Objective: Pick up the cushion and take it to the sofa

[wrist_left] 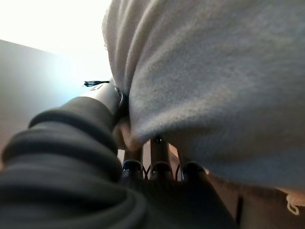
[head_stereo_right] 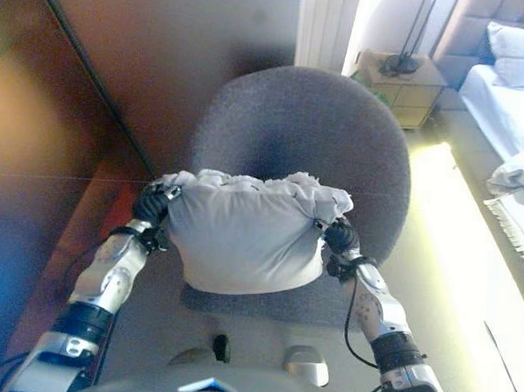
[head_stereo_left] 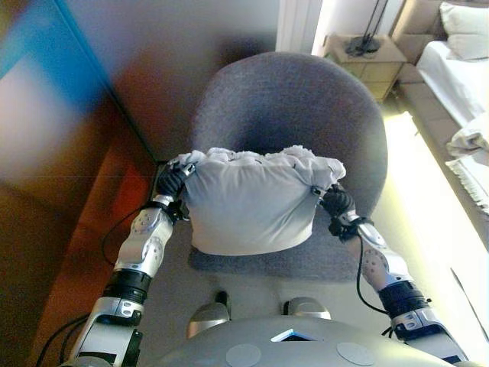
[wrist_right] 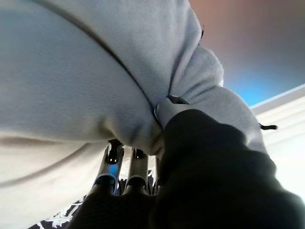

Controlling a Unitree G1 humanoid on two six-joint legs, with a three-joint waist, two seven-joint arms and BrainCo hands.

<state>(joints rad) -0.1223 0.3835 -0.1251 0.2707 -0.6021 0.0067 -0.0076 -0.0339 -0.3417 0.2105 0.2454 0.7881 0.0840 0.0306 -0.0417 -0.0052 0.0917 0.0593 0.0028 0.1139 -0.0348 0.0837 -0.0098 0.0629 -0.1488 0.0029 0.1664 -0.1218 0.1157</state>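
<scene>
A light grey cushion (head_stereo_left: 248, 202) hangs between my two hands above the seat of a round grey upholstered chair (head_stereo_left: 306, 99). My left hand (head_stereo_left: 172, 183) grips the cushion's left upper corner. My right hand (head_stereo_left: 336, 202) grips its right upper corner. In the left wrist view the thumb (wrist_left: 102, 98) presses into the cushion (wrist_left: 214, 86) and the fingers reach under it. In the right wrist view my right hand (wrist_right: 205, 162) pinches the cushion (wrist_right: 71, 71) the same way. The cushion's top edge is bunched up. It hides part of the chair seat.
A brown wooden wall or cabinet (head_stereo_left: 69, 191) stands close on the left. A bedside table (head_stereo_left: 370, 57) with a lamp base stands at the back right. A bed (head_stereo_left: 458, 69) with a white throw (head_stereo_left: 470, 145) runs along the right.
</scene>
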